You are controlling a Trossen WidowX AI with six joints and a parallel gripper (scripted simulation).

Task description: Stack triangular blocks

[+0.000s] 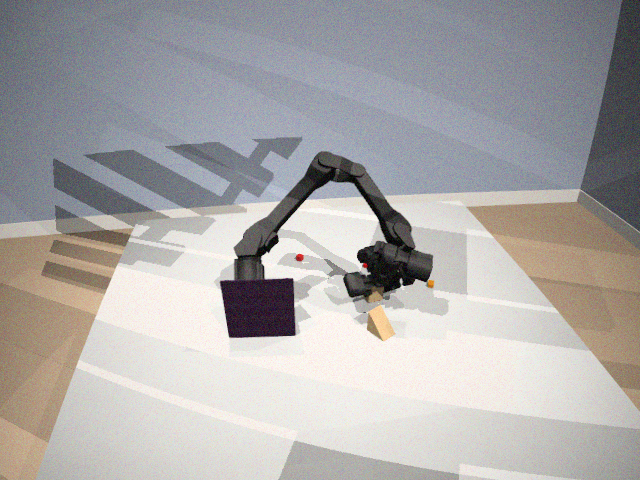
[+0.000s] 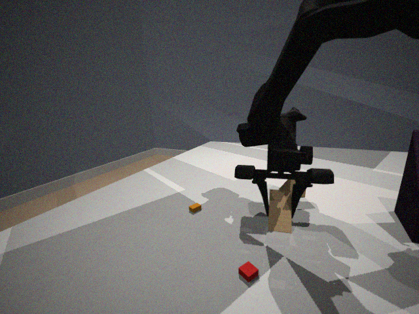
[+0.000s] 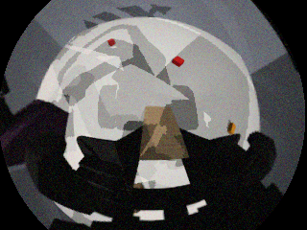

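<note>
Desk (image 1: 180,413) (image 2: 101,263) (image 3: 216,72) first: the arm (image 1: 294,201) (image 2: 291,61) reaches from its left-edge side, beside a dark panel (image 1: 258,308) (image 2: 407,195) (image 3: 35,126) to avoid. The tool (image 1: 375,290) (image 2: 280,216) (image 3: 159,128), about half open, grips the first triangular block (image 1: 374,295) (image 2: 280,212) (image 3: 165,134). Nearer the front edge lies the second triangular block (image 1: 381,323) (image 2: 303,193) (image 3: 138,185). Picking seems in hand; next, lift straight, then invert and align the slopes. Small red cubes (image 1: 299,257) (image 3: 111,42) and an orange one (image 1: 430,283) (image 2: 195,207) (image 3: 231,127) sit toward the far and right edges.

Top high — exterior low, closer
</note>
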